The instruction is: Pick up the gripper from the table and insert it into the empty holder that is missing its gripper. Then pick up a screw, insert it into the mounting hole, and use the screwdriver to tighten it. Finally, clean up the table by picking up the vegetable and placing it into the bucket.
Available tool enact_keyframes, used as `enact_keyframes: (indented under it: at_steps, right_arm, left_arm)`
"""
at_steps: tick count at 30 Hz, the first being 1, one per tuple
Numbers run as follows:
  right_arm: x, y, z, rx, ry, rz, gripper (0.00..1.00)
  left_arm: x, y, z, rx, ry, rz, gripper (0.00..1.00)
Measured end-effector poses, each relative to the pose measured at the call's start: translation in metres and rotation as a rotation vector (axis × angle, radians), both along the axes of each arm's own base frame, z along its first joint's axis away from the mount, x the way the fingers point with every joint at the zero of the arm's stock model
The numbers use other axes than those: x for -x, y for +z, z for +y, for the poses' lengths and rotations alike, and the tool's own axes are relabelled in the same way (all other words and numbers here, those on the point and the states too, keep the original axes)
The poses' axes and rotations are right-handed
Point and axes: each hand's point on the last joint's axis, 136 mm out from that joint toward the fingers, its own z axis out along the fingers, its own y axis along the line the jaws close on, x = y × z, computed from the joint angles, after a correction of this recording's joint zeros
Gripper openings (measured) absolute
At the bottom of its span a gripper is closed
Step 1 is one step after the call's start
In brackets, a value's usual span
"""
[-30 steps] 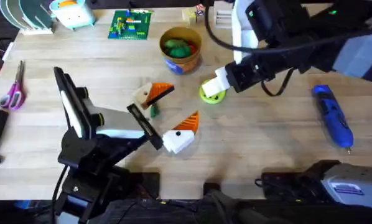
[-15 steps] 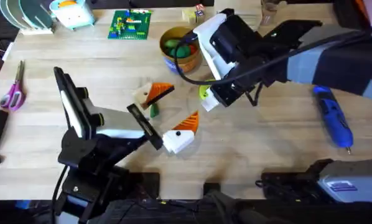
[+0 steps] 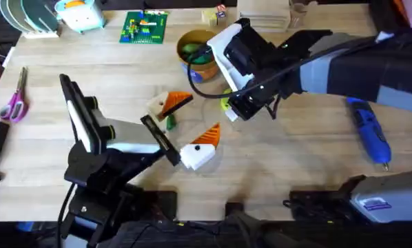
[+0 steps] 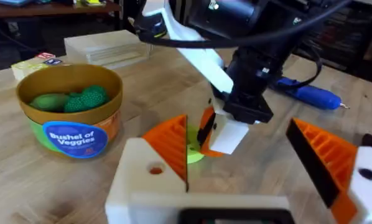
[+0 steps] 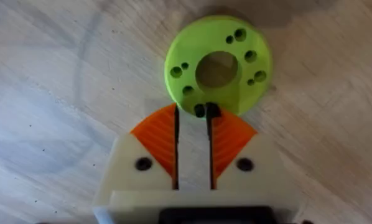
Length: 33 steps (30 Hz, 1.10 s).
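Note:
My right gripper (image 3: 235,110) hangs over the near rim of a lime-green disc with holes (image 5: 217,62), its orange-padded fingers a narrow gap apart with nothing clearly between them. My left gripper (image 3: 187,122) rests wide open on the table. Its white fingers (image 4: 155,180) have orange tips, and a small dark-green vegetable (image 3: 170,123) lies between them. The tan bucket (image 3: 200,55) with a blue label stands behind the disc and holds green toy vegetables (image 4: 74,99). The blue screwdriver (image 3: 368,127) lies at the right. The loose gripper piece, its holder and the screw are hidden or out of view.
Purple scissors (image 3: 14,100) lie at the left edge. A green brick plate (image 3: 145,27) and wooden blocks (image 3: 261,12) sit along the back. Bare wood lies between the disc and the screwdriver and along the front.
My right arm has swung left and turned, bringing its gripper fingertips from over the disc to its near rim. The left arm has not moved.

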Motion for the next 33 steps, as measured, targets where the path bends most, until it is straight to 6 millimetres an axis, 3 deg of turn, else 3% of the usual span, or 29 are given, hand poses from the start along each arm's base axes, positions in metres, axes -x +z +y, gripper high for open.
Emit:
enact_keyframes:
  at_steps: [10,24,33]
  right_arm:
    - [-0.005,0.001,-0.001,0.005,-0.022,-0.02,0.013]
    - [-0.009,0.005,-0.001,0.003,-0.058,-0.038,0.007]
    - [-0.017,0.047,0.004,-0.061,-0.06,-0.116,0.007]
  left_arm:
    - [0.0,0.0,0.0,0.0,0.0,0.0,0.993]
    - [0.0,0.0,0.0,0.0,0.0,0.0,0.993]
    - [0.0,0.0,0.0,0.0,0.0,0.0,0.993]
